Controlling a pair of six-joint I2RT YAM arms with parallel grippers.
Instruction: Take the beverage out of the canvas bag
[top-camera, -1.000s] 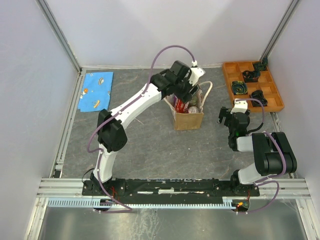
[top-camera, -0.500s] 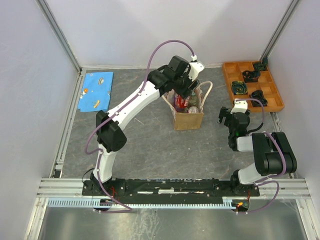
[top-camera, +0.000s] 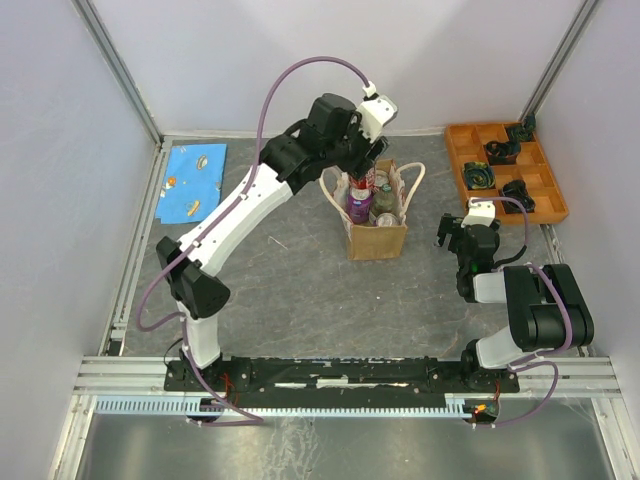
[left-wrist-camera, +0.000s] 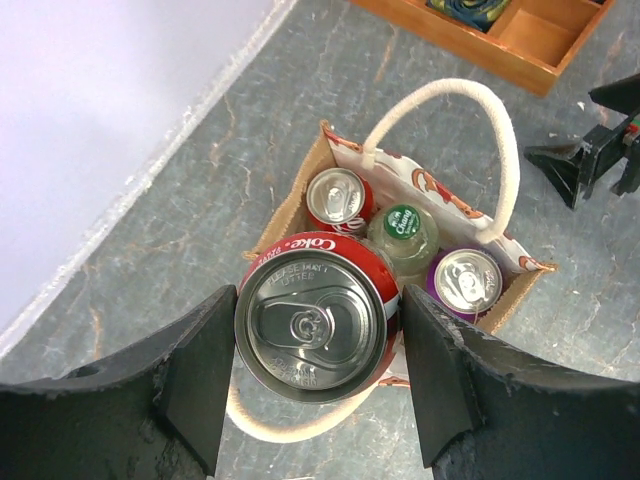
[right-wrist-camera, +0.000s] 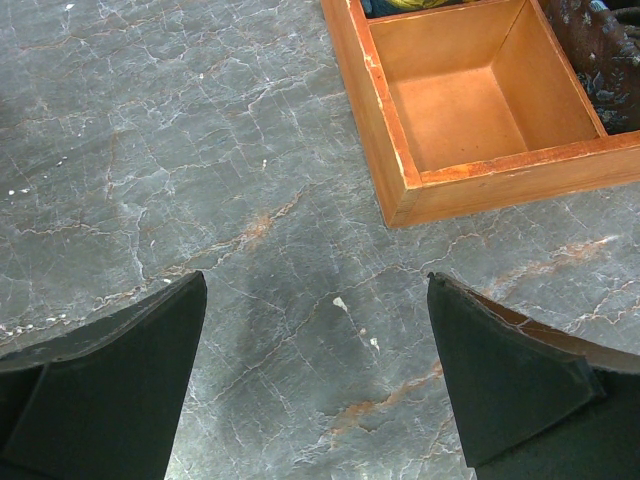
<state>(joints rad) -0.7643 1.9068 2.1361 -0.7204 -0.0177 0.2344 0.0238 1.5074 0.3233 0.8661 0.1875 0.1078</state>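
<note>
Left jaws: closed on a Coke can (left-wrist-camera: 318, 320), one pad on each side of its body, can upright with the pull-tab top facing the wrist camera.

Can position: held over the bag (top-camera: 378, 238), above the open mouth towards its far left corner in the top view. From the wrist view the can covers the near corner of the bag. Whether its base is fully above the rim I cannot tell; no view shows the bottom of the can.

Bag: stands upright on the counter (top-camera: 300, 270) at mid-workspace, both cream handles (left-wrist-camera: 500, 130) looped up. Inside, standing: a second red can (left-wrist-camera: 337, 197), a green-capped bottle (left-wrist-camera: 403, 228) and two purple cans (left-wrist-camera: 466, 280), packed side by side.

Left arm (top-camera: 245, 205): stretched out from its base towards the bag.

Right jaws: wide apart, nothing between them, hanging over bare counter just beside the near corner of the orange tray (right-wrist-camera: 390, 150), to the right of the bag and apart from it.

Blue cloth (top-camera: 192, 180): flat at the far left of the counter.
</note>
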